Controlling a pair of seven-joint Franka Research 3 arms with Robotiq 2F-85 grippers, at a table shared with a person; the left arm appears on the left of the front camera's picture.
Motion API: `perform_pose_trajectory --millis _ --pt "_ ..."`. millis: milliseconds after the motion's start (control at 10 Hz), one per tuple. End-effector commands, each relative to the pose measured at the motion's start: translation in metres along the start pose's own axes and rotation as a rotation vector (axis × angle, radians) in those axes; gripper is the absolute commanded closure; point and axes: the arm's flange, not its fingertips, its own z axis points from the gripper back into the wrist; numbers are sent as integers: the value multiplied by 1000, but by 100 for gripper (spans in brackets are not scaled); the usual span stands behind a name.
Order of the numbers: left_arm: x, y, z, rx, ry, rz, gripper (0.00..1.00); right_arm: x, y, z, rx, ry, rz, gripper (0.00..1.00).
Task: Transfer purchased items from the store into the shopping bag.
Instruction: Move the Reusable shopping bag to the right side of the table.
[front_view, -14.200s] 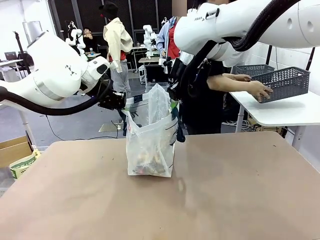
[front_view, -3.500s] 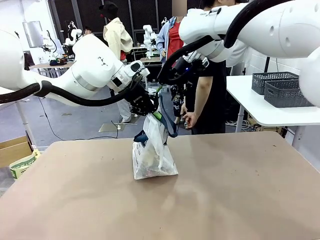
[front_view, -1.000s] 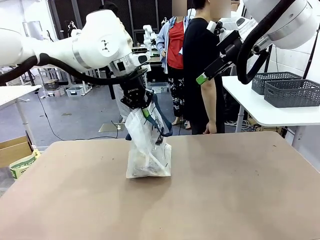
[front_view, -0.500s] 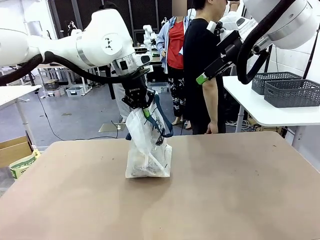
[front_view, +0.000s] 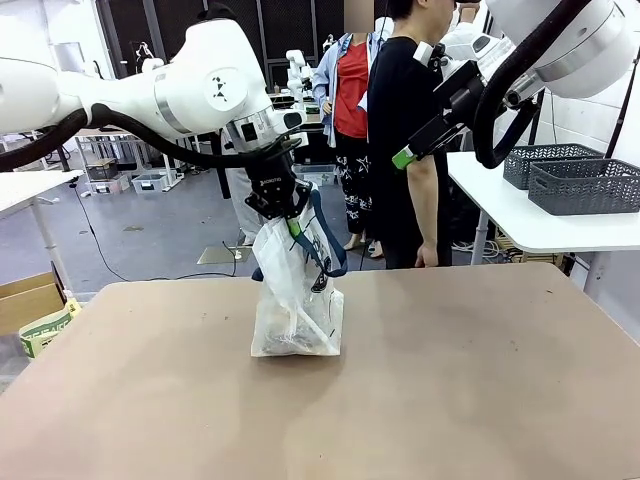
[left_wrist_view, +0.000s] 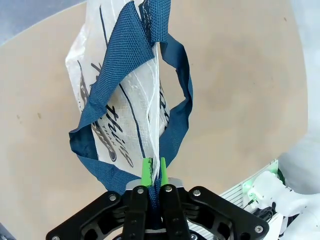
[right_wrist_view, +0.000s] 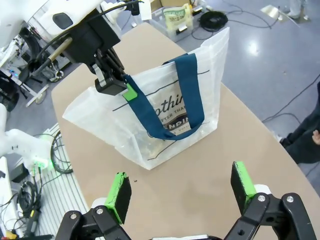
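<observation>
Brown table (front_view: 480, 380); shopping bag (front_view: 296, 300) pinched in left pincer (front_view: 290, 215); right pincer (right_wrist_view: 177, 192) wide

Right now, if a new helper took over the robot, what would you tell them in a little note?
Left gripper: shut on the shopping bag, pinching its top edge by the blue handles, above the table.
Right gripper: open, holding nothing, raised high off to the right of the bag.
Baskets: on the white side table beside the standing person.
Done: some items show through the bag's bottom; what they are is unclear.
Left: cannot tell whether more items remain in the baskets; the bag is not yet released.
</observation>
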Motion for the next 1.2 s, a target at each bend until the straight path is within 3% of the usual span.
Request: perform_pose_trajectory --millis 0,300,700,1100 --pt "0 0 0 0 0 -1 100 -3 2 2 -8 13 -6 0" --pt "5 4 27 211 -10 39 100 -3 2 2 -8 13 -6 0" --pt "10 20 59 233 17 79 100 -3 2 2 -8 13 -6 0" --pt "7 52 118 332 -75 118 100 -3 2 2 -8 13 -6 0"
